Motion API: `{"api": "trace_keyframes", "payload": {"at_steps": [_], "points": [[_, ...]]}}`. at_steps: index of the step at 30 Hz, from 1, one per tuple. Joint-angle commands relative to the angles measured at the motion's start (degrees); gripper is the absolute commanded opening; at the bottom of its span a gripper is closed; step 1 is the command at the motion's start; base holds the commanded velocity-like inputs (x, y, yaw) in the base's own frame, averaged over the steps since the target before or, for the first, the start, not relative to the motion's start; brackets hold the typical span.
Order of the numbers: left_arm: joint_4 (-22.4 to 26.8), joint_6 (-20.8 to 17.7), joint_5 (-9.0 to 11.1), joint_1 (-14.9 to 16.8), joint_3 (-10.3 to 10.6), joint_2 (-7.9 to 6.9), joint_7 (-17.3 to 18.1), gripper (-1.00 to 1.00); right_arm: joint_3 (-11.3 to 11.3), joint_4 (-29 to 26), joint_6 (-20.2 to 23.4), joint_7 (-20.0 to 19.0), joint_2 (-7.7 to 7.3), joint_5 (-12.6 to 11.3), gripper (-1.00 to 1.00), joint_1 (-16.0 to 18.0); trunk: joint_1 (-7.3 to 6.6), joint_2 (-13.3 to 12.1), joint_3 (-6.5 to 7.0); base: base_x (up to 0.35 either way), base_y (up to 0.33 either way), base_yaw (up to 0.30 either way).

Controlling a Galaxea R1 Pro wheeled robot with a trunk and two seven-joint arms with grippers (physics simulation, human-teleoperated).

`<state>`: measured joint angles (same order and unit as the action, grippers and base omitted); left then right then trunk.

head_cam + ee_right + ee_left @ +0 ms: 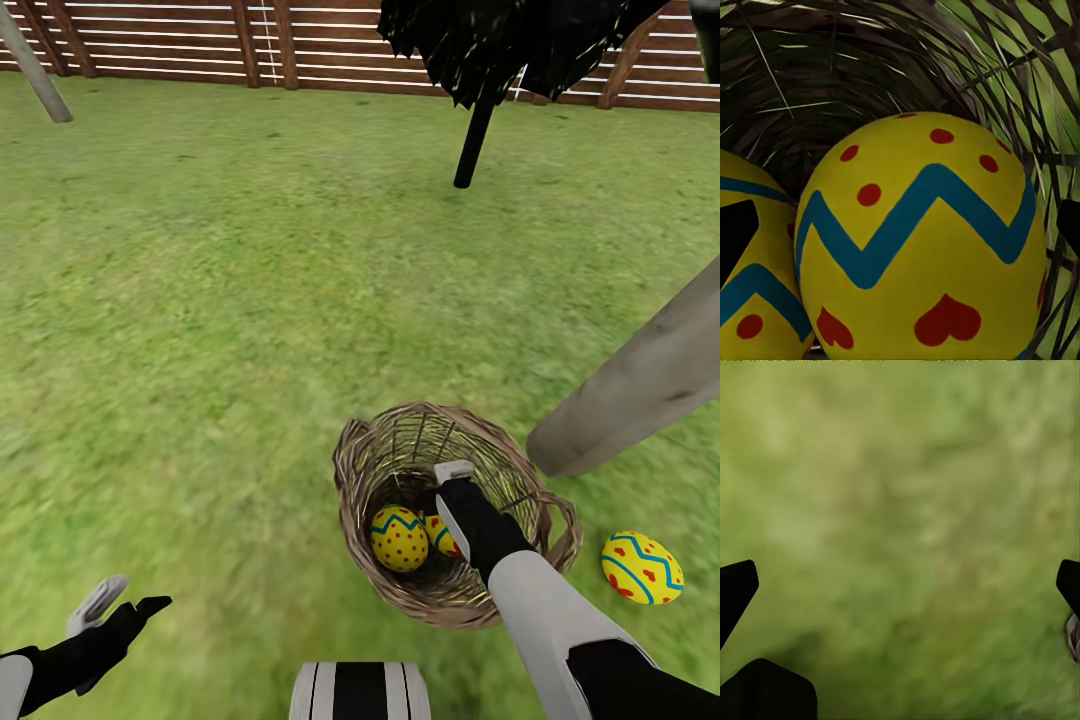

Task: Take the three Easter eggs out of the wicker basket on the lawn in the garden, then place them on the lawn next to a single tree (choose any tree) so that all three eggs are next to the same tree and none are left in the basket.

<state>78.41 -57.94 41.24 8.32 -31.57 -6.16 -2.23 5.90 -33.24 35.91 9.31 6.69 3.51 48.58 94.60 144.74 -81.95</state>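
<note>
eggs: two in basket [450, 500], upright | third egg [642, 567] on lawn [200, 350], lying crosswise | right pincer [452, 500] released inside basket | left pincer [120, 600] released

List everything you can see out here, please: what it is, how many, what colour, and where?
Easter eggs: three, yellow with red dots and blue zigzags; two in the wicker basket, one on the lawn beside the right-hand pale trunk.
Wicker basket: one, tan-brown, on the grass.
Pale trunks: two, grey-beige, one leaning in at right, one at the far upper left.
Dark tree: one, black trunk.
Fence: brown slats, behind.
Lawn: green.
Left gripper: open, over grass.
Right gripper: open, inside the basket.
</note>
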Motion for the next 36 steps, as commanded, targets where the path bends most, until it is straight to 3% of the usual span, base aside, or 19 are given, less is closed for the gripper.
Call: {"api": "trace_keyframes", "payload": {"at_steps": [1,16,23,33,36], "points": [[0.0,-0.3,0.3,0.0,-0.1,0.01,-0.2,1.0,0.2,-0.1,0.4,0.1,-0.01,0.4,1.0,0.0,-0.01,0.0,-0.04,0.0,0.0,0.0],[0.1,-0.3,0.3,0.0,-0.1,0.01,-0.1,1.0,0.1,-0.1,0.5,0.1,0.05,0.3,1.0,0.0,-0.01,0.0,-0.04,0.0,0.0,0.0],[0.1,-0.3,0.3,0.0,-0.1,-0.14,-0.2,1.0,0.1,-0.1,0.5,0.1,0.02,0.3,1.0,0.0,0.17,0.1,-1.59,0.0,0.0,0.0],[0.1,-0.3,0.5,0.0,-0.1,-0.09,-0.1,1.0,0.1,-0.1,0.4,0.0,-0.01,0.3,1.0,0.0,0.17,0.1,-1.59,0.0,0.0,0.0],[-0.7,-0.1,0.5,-0.8,-0.3,-0.96,-0.1,1.0,0.0,-0.1,0.3,0.3,0.96,0.1,1.0,0.0,0.17,0.1,-1.59,0.0,0.0,0.0]]}}
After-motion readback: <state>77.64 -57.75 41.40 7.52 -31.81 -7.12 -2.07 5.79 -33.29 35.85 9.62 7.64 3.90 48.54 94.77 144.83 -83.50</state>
